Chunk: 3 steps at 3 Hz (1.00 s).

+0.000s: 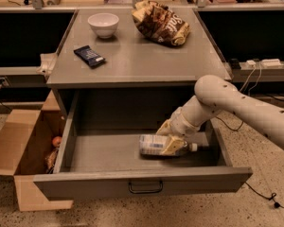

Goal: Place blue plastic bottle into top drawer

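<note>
The blue plastic bottle (151, 144) lies on its side on the floor of the open top drawer (85, 182), right of the middle, with its white cap (193, 147) pointing right. My gripper (170, 139) reaches down into the drawer from the right on the white arm (236, 103). Its yellowish fingers (173, 148) straddle the bottle's neck end and are opening. The fingers hide part of the bottle's neck end. The drawer is pulled fully out, with its dark wire handle (146, 188) facing me.
On the cabinet top (132, 65) are a white bowl (103, 23), a dark packet (89, 56) and a brown snack bag (161, 22). An open brown cardboard box (19, 145) holding an orange item (57, 141) stands on the floor at the left. Cables lie at the right.
</note>
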Available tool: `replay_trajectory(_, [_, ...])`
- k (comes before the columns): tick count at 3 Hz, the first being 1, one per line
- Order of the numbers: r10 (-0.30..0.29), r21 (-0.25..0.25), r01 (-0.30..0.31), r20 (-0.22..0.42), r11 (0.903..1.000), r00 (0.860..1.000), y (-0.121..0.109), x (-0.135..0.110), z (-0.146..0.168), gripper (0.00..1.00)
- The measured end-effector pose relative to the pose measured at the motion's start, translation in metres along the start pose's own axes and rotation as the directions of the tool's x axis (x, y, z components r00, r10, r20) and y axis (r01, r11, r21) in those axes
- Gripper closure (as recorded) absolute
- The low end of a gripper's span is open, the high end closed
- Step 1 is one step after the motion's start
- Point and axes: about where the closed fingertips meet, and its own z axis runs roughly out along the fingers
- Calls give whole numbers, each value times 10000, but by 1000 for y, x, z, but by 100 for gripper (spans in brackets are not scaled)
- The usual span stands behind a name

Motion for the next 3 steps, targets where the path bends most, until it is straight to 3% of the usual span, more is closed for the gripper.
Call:
replay_trajectory(1, [70,154,-71,37,9999,10000,-7,2,1,8])
replay_trajectory(2, [-16,304,3,440,9995,9990,-11,-6,-11,0])
replay_trajectory(3, [-528,824,431,1202,9957,9913,-8,-31,-45,0])
